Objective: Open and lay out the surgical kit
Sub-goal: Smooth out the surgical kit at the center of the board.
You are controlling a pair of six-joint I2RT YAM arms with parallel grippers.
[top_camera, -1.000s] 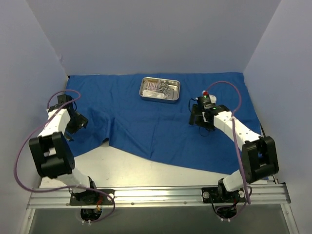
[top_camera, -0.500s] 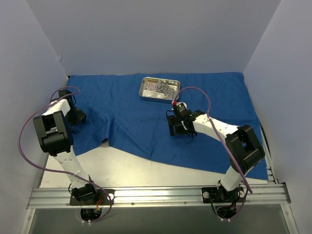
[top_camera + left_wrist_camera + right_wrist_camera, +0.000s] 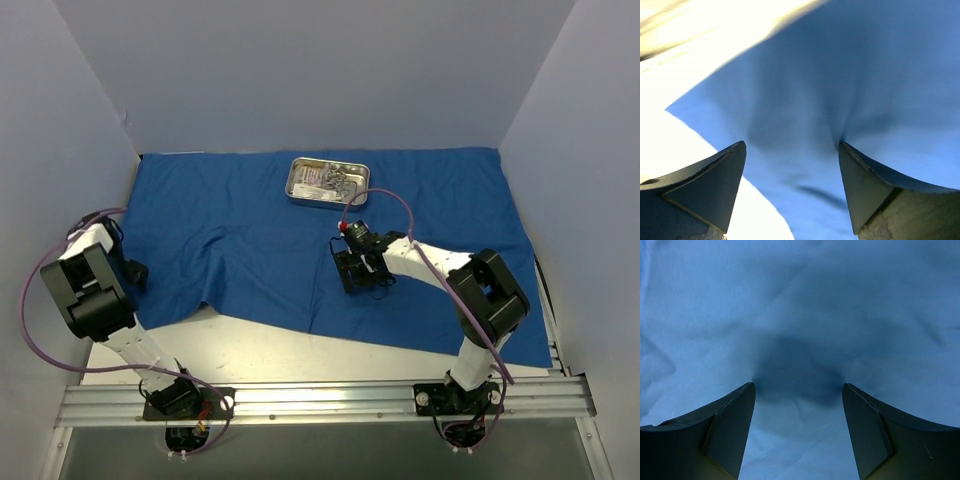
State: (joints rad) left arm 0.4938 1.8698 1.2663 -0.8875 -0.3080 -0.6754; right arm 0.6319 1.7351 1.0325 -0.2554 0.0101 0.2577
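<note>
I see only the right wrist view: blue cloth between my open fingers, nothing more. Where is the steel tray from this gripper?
Observer: The steel tray lies on the cloth, beyond the right gripper and slightly to its left.
Operator: Are instruments inside it?
Observer: Yes, small metal pieces lie inside; I cannot tell them apart.
Operator: And the left gripper?
Observer: The left gripper is open at the cloth's left edge, bare table beside it.
</note>
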